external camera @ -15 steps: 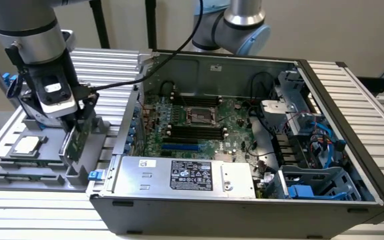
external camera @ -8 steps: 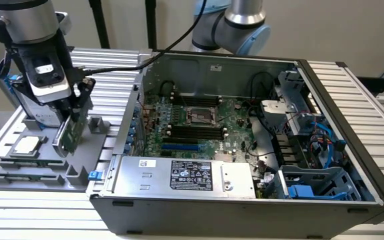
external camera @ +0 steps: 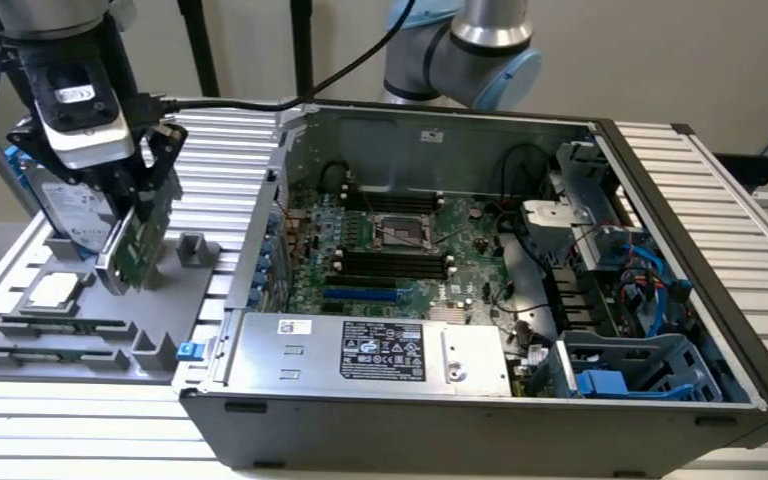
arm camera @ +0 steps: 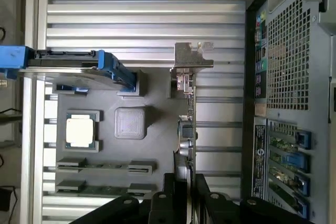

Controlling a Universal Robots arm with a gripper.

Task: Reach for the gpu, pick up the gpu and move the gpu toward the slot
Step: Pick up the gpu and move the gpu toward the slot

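Gripping gpu point(external camera: 132, 245) upright at grey tray point(external camera: 91, 352) | jaws seemingly closed on its top edge

Thin green gpu point(external camera: 135, 243) stands on edge, perhaps slightly tilted.

Logged gpu point(external camera: 133, 245) as matt green circuit board with bright bare-metal bracket point(arm camera: 191, 59). Noted tray point(external camera: 204, 300) as smooth matt grey plastic. Recorded desk point(external camera: 718, 190) as ribbed, satin-finish aluminium. Found case point(external camera: 491, 430) in dark grey painted metal, drive point(arm camera: 63, 59) with glossy blue plastic rails, and chip point(external camera: 53, 291) capped in dull silver metal.
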